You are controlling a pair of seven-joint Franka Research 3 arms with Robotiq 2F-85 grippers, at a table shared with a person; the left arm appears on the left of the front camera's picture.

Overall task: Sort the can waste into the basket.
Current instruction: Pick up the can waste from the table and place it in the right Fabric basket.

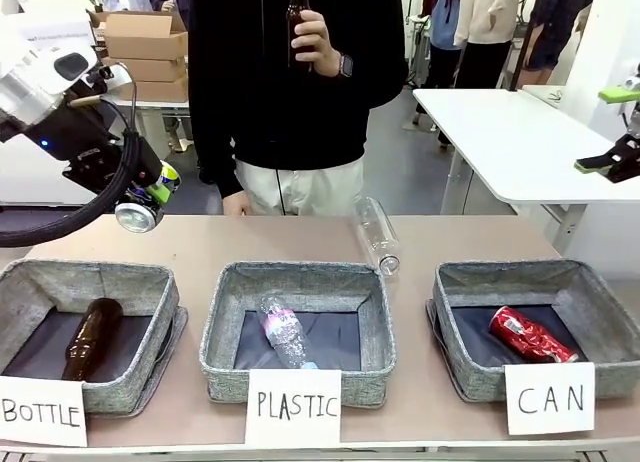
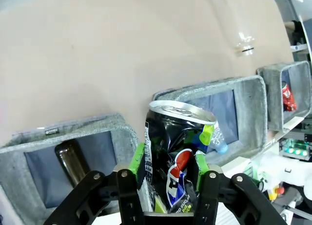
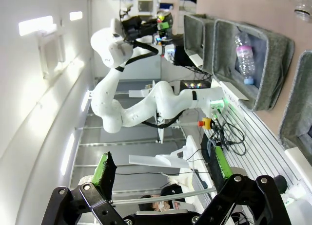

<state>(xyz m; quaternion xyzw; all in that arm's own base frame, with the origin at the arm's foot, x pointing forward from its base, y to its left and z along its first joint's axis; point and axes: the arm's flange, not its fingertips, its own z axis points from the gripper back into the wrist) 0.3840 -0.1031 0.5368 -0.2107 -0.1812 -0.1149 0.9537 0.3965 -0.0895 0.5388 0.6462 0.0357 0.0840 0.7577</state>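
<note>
A dented black can [image 1: 148, 200] with colourful print and a silver top hangs in the air above the table's far left, and my left gripper [image 1: 135, 187] is shut on it. In the left wrist view the can [image 2: 178, 137] sits upright between the green pads, with the gripper [image 2: 168, 178] clamped on its lower half. A crushed red can [image 1: 531, 335] lies inside the grey basket [image 1: 535, 274] signed CAN at the right; the same basket [image 2: 273, 91] and red can [image 2: 287, 96] appear far off in the left wrist view. My right gripper [image 1: 612, 130] is raised at the far right edge, off the table, open and holding nothing [image 3: 162, 166].
The grey PLASTIC basket [image 1: 298, 276] in the middle holds a clear bottle [image 1: 284, 332]. The BOTTLE basket [image 1: 90, 274] at the left holds a brown bottle [image 1: 92, 334]. A clear plastic bottle [image 1: 377, 235] lies on the table behind the baskets. A person stands across the table holding a brown bottle [image 1: 297, 20].
</note>
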